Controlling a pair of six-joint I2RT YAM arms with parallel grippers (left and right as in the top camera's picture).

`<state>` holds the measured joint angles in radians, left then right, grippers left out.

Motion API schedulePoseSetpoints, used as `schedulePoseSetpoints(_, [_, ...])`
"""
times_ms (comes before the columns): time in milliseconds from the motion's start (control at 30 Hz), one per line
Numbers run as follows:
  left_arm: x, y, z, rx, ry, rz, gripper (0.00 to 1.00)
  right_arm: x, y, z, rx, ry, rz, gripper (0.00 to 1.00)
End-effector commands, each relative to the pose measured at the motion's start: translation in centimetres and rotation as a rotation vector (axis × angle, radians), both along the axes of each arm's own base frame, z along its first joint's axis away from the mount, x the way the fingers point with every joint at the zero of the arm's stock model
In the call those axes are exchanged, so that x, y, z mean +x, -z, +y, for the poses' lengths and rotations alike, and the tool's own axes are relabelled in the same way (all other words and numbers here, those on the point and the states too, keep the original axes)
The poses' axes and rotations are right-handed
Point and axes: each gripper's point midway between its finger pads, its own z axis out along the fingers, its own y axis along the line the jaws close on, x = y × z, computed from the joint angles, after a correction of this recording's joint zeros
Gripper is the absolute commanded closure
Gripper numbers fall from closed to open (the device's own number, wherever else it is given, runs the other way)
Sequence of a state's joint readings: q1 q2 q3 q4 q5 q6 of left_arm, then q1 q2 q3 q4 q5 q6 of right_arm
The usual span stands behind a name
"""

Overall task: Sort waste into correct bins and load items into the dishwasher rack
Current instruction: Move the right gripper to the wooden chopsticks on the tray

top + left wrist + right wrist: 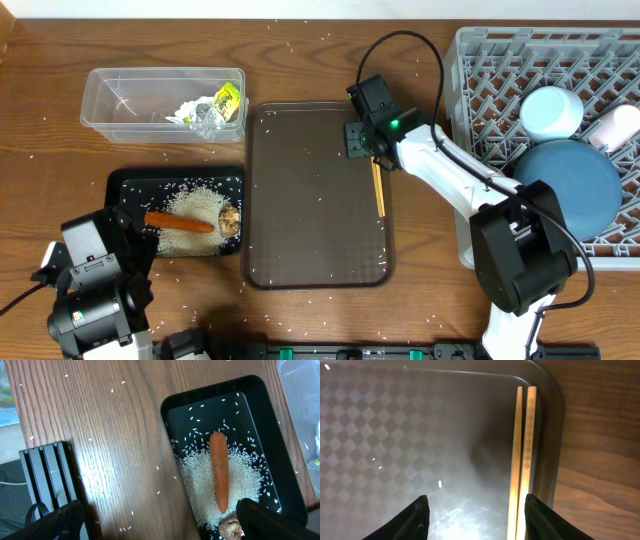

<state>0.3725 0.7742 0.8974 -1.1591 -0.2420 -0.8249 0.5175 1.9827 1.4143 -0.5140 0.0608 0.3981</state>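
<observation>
Two wooden chopsticks [378, 190] lie side by side along the right rim of the brown serving tray [310, 200]. My right gripper [362, 135] hovers over their far end, open. In the right wrist view the chopsticks [524, 450] run just inside the right finger of that gripper [476, 510], untouched. My left gripper [125, 228] stands open at the near left. In its wrist view the left gripper [160, 520] spans bare table and the edge of the black tray [170, 415]. That tray holds the carrot [219, 470], rice [197, 485] and a brown lump [230, 527].
The clear tub [100, 105] at the back left holds wrappers [228, 100] and a tissue [195, 112]. The grey rack [480, 60] on the right carries the dark-blue plate [570, 185], a pale-blue cup [552, 112] and a white cup [615, 125]. Rice grains dot the table.
</observation>
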Motion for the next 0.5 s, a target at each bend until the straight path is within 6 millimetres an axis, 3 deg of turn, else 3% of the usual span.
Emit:
schedulePoseSetpoints(0, [0.0, -0.5, 0.2, 0.015, 0.002, -0.001, 0.02, -0.1, -0.1, -0.5, -0.001, 0.027, -0.009, 0.46])
schedulePoseSetpoints(167, [0.0, -0.5, 0.2, 0.015, 0.002, -0.001, 0.02, -0.3, 0.5, -0.1, -0.006, 0.018, -0.002, 0.46])
schedulePoseSetpoints(467, [0.0, -0.5, 0.2, 0.015, 0.002, -0.001, 0.02, -0.6, 3.4, -0.3, -0.034, 0.018, 0.047, 0.43])
